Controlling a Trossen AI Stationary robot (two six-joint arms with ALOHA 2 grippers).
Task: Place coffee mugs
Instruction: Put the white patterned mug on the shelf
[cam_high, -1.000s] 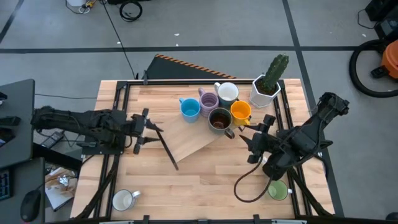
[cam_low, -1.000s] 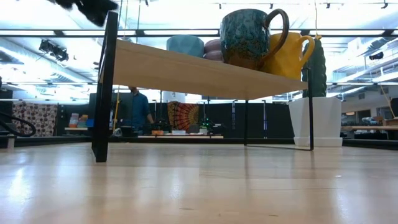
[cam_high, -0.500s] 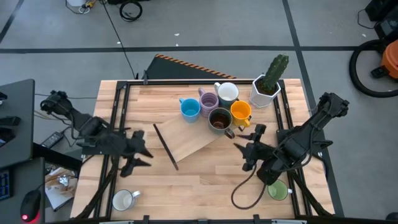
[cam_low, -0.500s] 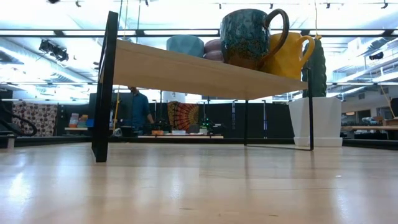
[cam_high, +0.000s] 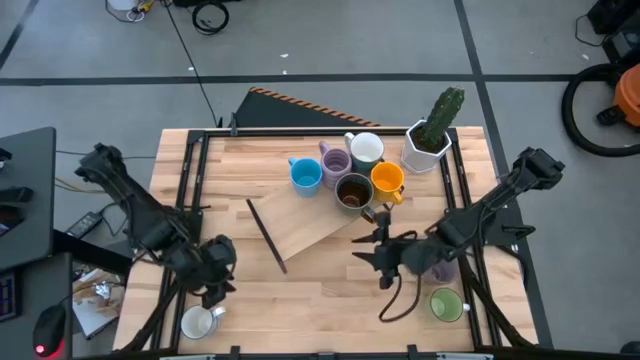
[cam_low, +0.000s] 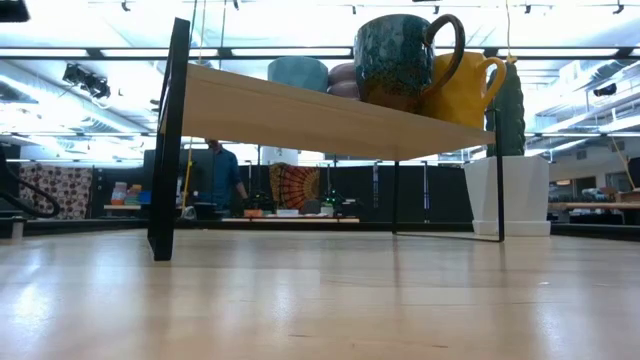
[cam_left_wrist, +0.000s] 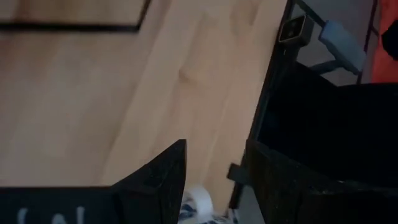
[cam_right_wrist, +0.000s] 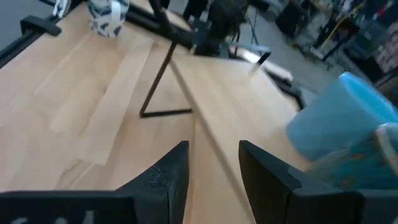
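Five mugs stand on their bases on a raised wooden shelf (cam_high: 310, 228): blue (cam_high: 305, 175), lavender (cam_high: 335, 160), white (cam_high: 365, 148), dark teal (cam_high: 352, 192) and orange (cam_high: 387, 180). A second white mug (cam_high: 198, 322) sits on the table at the near-left corner, a green mug (cam_high: 445, 304) at the near right. My left gripper (cam_high: 215, 288) is open just above and beside the near-left white mug (cam_left_wrist: 199, 202). My right gripper (cam_high: 363, 254) is open over the table in front of the shelf, near the dark teal mug.
A white faceted pot with a cactus (cam_high: 432, 135) stands at the far right of the table. The shelf's black legs (cam_low: 168, 140) stand on the tabletop. A black cable loop (cam_high: 400, 300) hangs from my right arm near the green mug. A person (cam_low: 222, 175) is in the room beyond.
My left gripper has swung from the shelf's left end toward the table's near edge and now hovers by the white mug at the near-left corner. My right gripper has moved left and slightly toward the near edge, away from the orange mug. No mug has moved.
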